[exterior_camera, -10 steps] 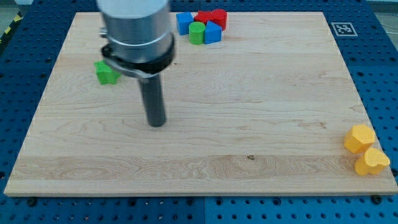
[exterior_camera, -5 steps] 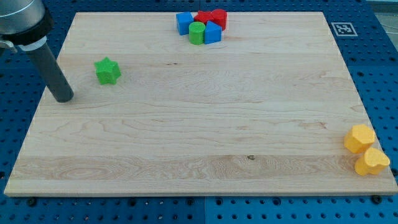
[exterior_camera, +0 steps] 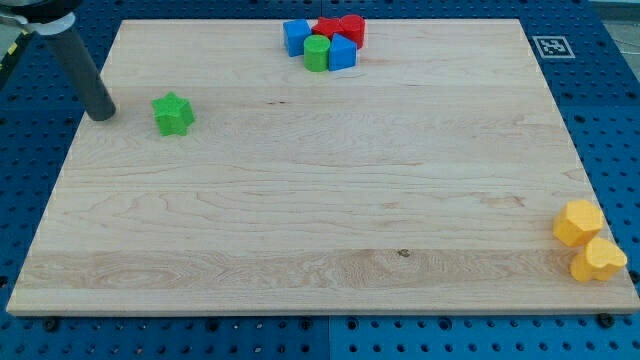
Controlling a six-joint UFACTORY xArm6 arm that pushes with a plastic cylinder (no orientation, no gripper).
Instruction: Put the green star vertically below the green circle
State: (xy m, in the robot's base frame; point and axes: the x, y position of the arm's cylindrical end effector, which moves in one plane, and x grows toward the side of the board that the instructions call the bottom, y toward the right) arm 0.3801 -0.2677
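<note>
The green star [exterior_camera: 173, 114] lies on the wooden board [exterior_camera: 320, 200] at the view's upper left. The green circle [exterior_camera: 317, 53] stands at the view's top centre, packed among blue and red blocks. My tip [exterior_camera: 101, 113] is just left of the green star, at about the same height in the view, with a small gap between them. The rod rises toward the view's upper left corner.
Around the green circle are a blue block [exterior_camera: 296, 36] on its left, a blue block [exterior_camera: 342, 53] on its right and two red blocks [exterior_camera: 341, 28] behind. Two yellow blocks [exterior_camera: 579, 221] [exterior_camera: 598, 260] sit at the board's lower right edge. A marker tag [exterior_camera: 551, 46] is at the upper right corner.
My tip has swung from the board's middle left, past the star, to the star's left side, then moved up level with it. The blocks have not moved.
</note>
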